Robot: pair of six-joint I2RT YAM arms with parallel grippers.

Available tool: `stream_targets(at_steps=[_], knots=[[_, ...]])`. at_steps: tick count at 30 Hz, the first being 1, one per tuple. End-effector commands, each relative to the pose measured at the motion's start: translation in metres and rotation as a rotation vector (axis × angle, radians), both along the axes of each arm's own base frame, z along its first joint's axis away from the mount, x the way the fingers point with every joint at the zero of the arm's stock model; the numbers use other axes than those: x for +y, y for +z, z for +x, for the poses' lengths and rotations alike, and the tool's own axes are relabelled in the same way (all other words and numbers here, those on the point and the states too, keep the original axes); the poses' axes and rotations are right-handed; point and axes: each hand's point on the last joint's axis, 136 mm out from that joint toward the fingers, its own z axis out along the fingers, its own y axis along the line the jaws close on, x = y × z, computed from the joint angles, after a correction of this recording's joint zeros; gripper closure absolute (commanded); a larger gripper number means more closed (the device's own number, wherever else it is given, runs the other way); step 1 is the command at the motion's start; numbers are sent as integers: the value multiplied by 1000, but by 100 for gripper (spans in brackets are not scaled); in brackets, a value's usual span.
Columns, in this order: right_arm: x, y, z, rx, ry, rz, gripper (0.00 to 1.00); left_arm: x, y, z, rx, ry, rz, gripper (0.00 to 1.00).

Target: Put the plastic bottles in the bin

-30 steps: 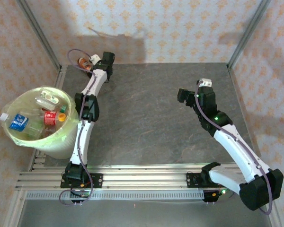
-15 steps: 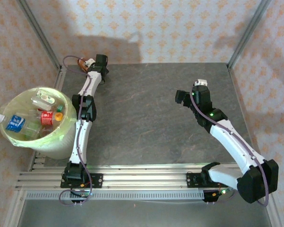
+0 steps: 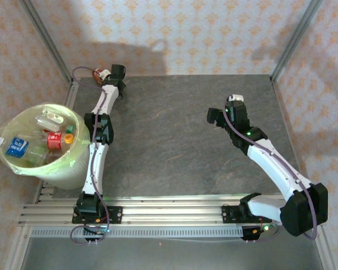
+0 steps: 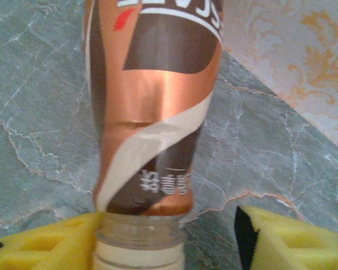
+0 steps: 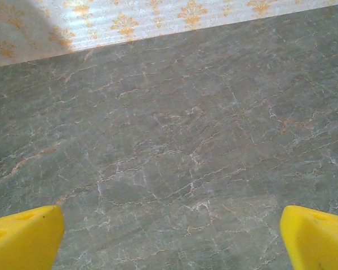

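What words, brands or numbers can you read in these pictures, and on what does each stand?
Bronze-and-brown bottle, label top: white letters cut by the picture edge, no whole word readable.
Same label, near the neck: small white characters, upside down, too blurred to read.
Labels on bottles in the bin: too small to read.

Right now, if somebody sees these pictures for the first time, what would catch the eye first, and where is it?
The pale yellow-green bin beside the left edge of the table, with bottles heaped inside, stands out first. In the left wrist view a copper-labelled bottle lies on the table, its neck between the jaws of the left gripper. The right gripper hangs open over bare table.
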Motion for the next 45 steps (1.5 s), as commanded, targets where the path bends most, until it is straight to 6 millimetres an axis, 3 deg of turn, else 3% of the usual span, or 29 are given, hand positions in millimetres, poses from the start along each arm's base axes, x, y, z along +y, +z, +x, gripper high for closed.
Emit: stream_targets(at_steps=[1, 7, 13, 16, 19, 26, 30, 36, 43, 45], knots=[[-3, 16, 6, -30, -16, 2, 2, 18, 0, -12, 27, 70, 14, 43], [-9, 20, 1, -46, -33, -14, 2, 17, -11, -17, 55, 74, -28, 55], [-11, 23, -3, -61, -40, -4, 1, -10, -5, -17, 93, -45, -61, 63], [-10, 24, -3, -69, -39, 12, 1, -34, 15, -16, 77, -126, -75, 66], [-7, 26, -1, -82, -34, 34, 2, -61, 49, -19, 59, -203, -36, 67], [-1, 33, -3, -109, -18, 90, 2, -124, 122, -48, -5, -339, 9, 69], [-3, 38, -9, -133, -17, 101, 1, -153, 160, -77, -53, -390, 14, 70], [-8, 44, -13, -179, -28, 111, 1, -191, 215, -147, -218, -427, 58, 71], [1, 47, -6, -188, 7, 120, 1, -216, 254, -220, -213, -497, 111, 72], [5, 46, -3, -183, 20, 125, 1, -218, 273, -242, -233, -512, 130, 72]])
